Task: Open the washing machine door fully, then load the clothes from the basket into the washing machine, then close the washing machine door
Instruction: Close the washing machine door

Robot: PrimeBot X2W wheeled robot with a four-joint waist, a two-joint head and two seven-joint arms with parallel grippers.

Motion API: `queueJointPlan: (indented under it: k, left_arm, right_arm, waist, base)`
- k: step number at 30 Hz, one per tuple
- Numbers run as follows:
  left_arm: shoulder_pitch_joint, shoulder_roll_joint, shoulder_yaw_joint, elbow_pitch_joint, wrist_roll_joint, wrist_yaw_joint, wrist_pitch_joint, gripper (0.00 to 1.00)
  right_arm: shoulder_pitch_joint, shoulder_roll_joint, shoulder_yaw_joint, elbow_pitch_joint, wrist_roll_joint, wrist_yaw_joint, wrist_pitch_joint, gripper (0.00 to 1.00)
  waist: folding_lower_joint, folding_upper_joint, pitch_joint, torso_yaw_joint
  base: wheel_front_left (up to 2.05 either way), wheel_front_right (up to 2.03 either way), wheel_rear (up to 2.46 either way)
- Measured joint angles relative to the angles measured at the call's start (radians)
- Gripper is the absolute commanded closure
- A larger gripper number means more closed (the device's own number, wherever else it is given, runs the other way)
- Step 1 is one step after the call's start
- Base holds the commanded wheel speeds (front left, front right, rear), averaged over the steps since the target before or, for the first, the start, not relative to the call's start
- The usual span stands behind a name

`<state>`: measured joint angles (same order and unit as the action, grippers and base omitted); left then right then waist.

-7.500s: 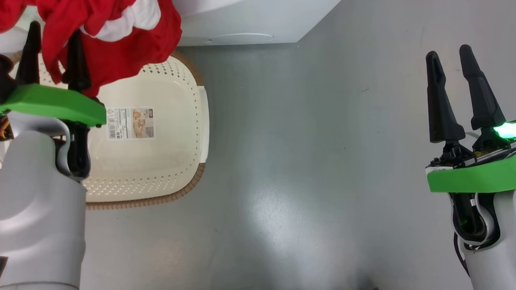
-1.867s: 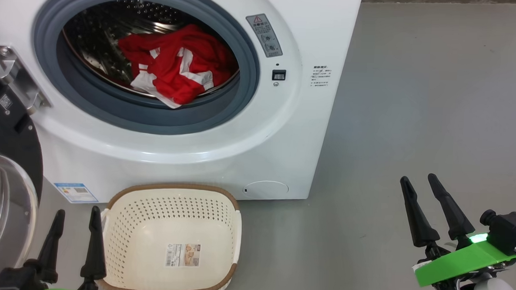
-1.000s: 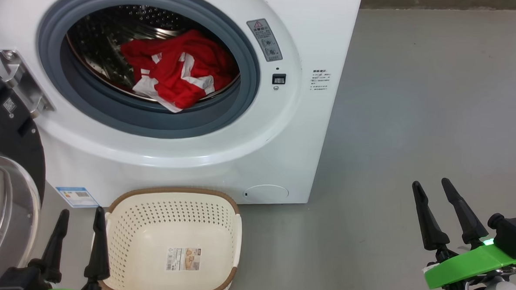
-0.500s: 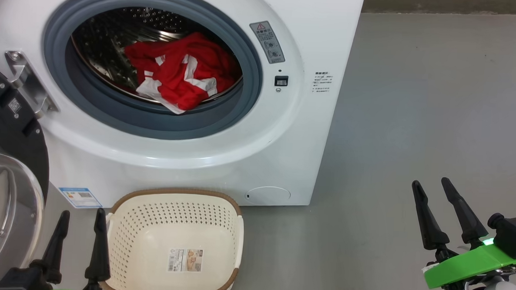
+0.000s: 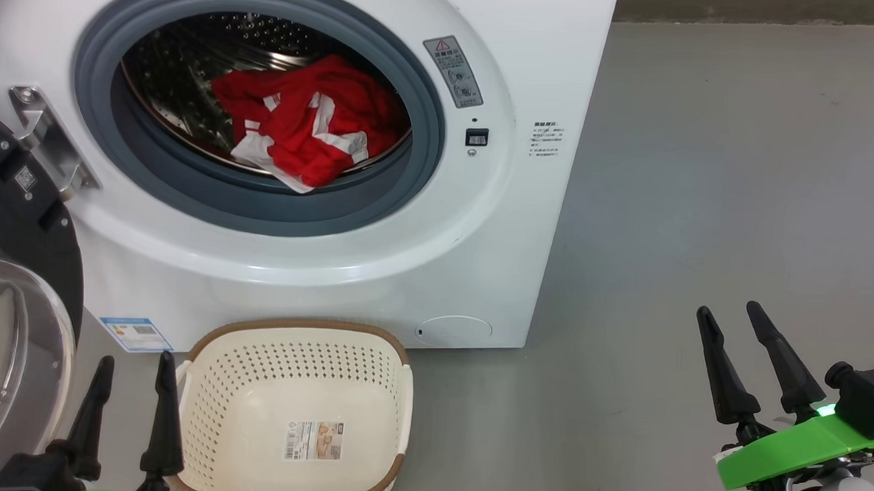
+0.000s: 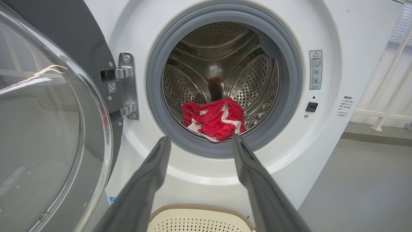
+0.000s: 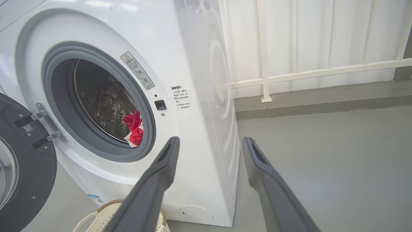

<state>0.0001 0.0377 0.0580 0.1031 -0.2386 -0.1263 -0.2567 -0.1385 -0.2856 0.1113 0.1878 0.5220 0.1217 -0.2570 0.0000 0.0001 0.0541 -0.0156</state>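
While clothes (image 5: 302, 132) lie in drum (image 5: 187, 65), left pincer (image 5: 137, 358), right pincer (image 5: 729, 310) forward, spread.

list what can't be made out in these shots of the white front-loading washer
- Grey warning label: print too small in every view.
- Round black-rimmed glass door: cut off by the head view's left edge.
- Bright red, white-striped clothes: mostly behind the grey rubber gasket in the right wrist view.
- Cream perforated plastic basket: near rim clipped by the head view's bottom edge.
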Motion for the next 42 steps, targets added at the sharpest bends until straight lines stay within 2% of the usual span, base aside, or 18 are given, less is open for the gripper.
queueJointPlan:
  k: [21,42]
  left_arm:
    - [0.018,0.000,0.003,-0.013,0.000,0.002,0.000,0.00]
    - [0.018,0.000,0.003,-0.015,0.000,0.002,0.000,0.00]
  right_arm:
    - [0.021,0.006,-0.003,-0.002,0.002,0.000,0.000,0.00]
    - [0.021,0.006,-0.003,-0.003,0.002,0.000,0.000,0.00]
  waist:
    - [0.0000,0.0000,-0.006,0.001]
    - [0.0000,0.0000,-0.003,0.003]
  base:
    - [-1.10,1.10,0.00]
    - [-0.07,0.07,0.00]
